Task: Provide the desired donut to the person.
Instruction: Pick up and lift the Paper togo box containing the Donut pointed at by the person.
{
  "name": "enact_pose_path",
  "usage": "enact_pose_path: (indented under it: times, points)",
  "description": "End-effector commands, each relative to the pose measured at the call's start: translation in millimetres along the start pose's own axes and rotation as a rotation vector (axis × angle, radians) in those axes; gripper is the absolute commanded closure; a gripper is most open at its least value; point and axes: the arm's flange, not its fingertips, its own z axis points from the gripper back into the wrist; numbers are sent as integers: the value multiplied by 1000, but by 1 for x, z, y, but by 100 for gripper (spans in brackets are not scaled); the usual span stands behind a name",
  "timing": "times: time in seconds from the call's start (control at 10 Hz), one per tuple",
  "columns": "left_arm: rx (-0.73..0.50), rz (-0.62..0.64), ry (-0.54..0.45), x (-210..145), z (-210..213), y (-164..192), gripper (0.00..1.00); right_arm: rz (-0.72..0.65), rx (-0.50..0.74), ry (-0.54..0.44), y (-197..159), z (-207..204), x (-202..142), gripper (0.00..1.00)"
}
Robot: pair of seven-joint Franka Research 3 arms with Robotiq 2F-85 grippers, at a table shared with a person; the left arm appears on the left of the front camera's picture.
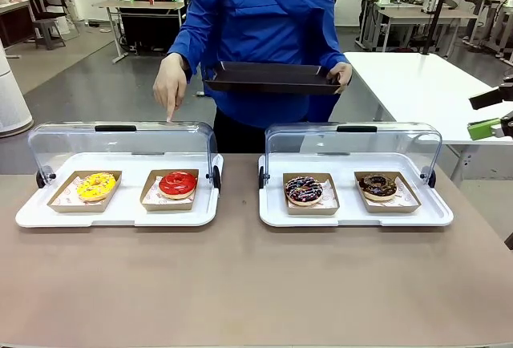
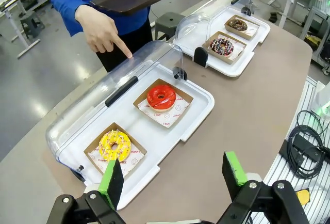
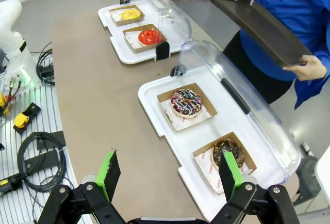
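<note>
**A:** Two tools, then. How do they stand?

**B:** The left tool (image 2: 172, 175) and the right tool (image 3: 168, 171) both hang out at the sides of the table (image 1: 256, 284), green pads wide apart and nothing between them.

**A:** And the person (image 1: 256, 19)?

**B:** Standing at the far side. The pointing hand (image 1: 170, 83) is stretched down with the index finger out, its tip at the clear cover (image 1: 120, 141). I can't tell whether it touches. The other hand (image 1: 342, 73) holds a dark tray (image 1: 268, 78) level at the waist.

**A:** What lies under that finger?

**B:** The red donut (image 1: 177, 183). It has glossy red icing and sits in a brown cardboard boat (image 1: 152, 196) on the left white tray (image 1: 120, 216). It is in the spot nearer the table's middle, just beside the yellow donut (image 1: 95, 185), and well apart from both tools.
</note>
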Motion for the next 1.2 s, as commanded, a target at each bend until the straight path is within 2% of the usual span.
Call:
enact_pose_path:
  times: [0.0,0.4,0.6,0.7,0.9,1.0,1.1]
  points:
    - [-5,4,-4,1,0,-1,0,-6,10,-19,-1,-2,1,0]
    - [0,0,0,0,0,0,0,-6,10,-19,-1,-2,1,0]
    - [-137,-274,149,41,-74,-35,0,-6,10,-19,-1,-2,1,0]
    - [-165,-356,245,46,-114,-41,0,-6,10,-19,-1,-2,1,0]
    - [-285,-461,414,28,-191,-43,0,-6,10,-19,-1,-2,1,0]
    - [-366,-503,460,11,-232,-39,0,-6,10,-19,-1,-2,1,0]
    - [-380,-515,494,-5,-265,-33,0,-6,10,-19,-1,-2,1,0]
